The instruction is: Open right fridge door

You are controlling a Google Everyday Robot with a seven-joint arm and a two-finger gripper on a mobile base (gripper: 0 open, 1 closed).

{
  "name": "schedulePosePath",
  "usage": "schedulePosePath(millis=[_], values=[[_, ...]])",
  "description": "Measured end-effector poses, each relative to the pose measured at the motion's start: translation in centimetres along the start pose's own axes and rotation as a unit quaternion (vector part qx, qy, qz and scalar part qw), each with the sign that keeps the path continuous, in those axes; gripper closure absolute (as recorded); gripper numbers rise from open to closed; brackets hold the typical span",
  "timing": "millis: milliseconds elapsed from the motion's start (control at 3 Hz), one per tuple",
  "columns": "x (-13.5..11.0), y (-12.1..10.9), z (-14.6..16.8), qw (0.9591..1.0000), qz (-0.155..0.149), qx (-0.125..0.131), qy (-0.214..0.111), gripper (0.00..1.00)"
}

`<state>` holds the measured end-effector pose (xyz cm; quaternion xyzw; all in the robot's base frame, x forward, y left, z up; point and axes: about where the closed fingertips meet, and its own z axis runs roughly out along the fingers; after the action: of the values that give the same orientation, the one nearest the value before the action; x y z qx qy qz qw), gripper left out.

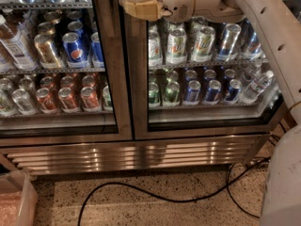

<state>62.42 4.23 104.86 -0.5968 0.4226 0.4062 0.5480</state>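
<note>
A black cable (pixel 141 192) loops across the speckled stone floor (pixel 188 211). A translucent plastic bin (pixel 19 197) sits at the lower left. The robot's pale grey arm (pixel 268 27) comes up along the right edge and bends left across the top.

Behind the cable runs the cooler's louvred stainless-steel kick panel (pixel 141 154). Above it, on the right half, stands the right fridge door (pixel 207 130), a clear glass panel in a brushed steel frame. It lies flush with the matching left glass door (pixel 120 79).

The tan-tipped gripper (pixel 138 4) is at the top of the view, against the right door's left upright. Whether it is open or clamped cannot be told.

Through the right glass stand silver-and-green cans (pixel 176 44), with blue cans (pixel 193 91) a shelf lower. Behind the left glass are a blue Pepsi can (pixel 74 48) and reddish cans (pixel 66 98).
</note>
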Motion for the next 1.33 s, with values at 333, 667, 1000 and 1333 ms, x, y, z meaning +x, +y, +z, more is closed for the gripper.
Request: schedulePosePath(millis=[333,667,1000,1333], values=[[-0.15,0.01,0.16,1.0000,0.002,0.002,0.000,1.00],[-0.15,0.01,0.16,1.0000,0.002,0.002,0.000,1.00],[-0.35,0.06,0.69,1.0000,0.003,0.001,0.000,1.00],[-0.29,-0.09,0.63,1.0000,0.003,0.001,0.000,1.00]])
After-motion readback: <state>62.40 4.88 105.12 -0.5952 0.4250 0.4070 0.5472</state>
